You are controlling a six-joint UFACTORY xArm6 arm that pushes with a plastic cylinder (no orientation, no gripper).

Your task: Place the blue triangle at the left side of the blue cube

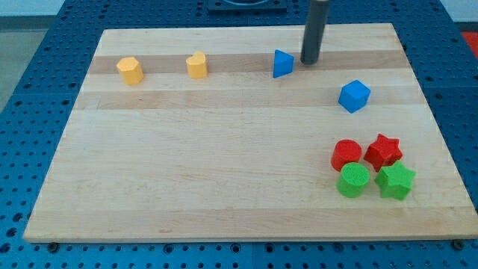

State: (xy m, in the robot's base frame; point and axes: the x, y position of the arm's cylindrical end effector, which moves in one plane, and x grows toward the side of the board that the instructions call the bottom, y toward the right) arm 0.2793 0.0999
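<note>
The blue triangle point(282, 63) stands near the view's top, a little right of centre, on the wooden board point(224, 149). The blue cube point(355, 96) lies to its lower right, well apart from it. My tip point(309, 61) is the lower end of the dark rod and sits just right of the blue triangle, very close to it; I cannot tell whether they touch. The tip is up and to the left of the blue cube.
A yellow hexagon block point(130, 71) and a yellow heart-like block point(196, 66) lie at the top left. At the lower right sit a red cylinder point(346, 155), a red star point(383, 150), a green cylinder point(353, 180) and a green star point(395, 181), clustered together.
</note>
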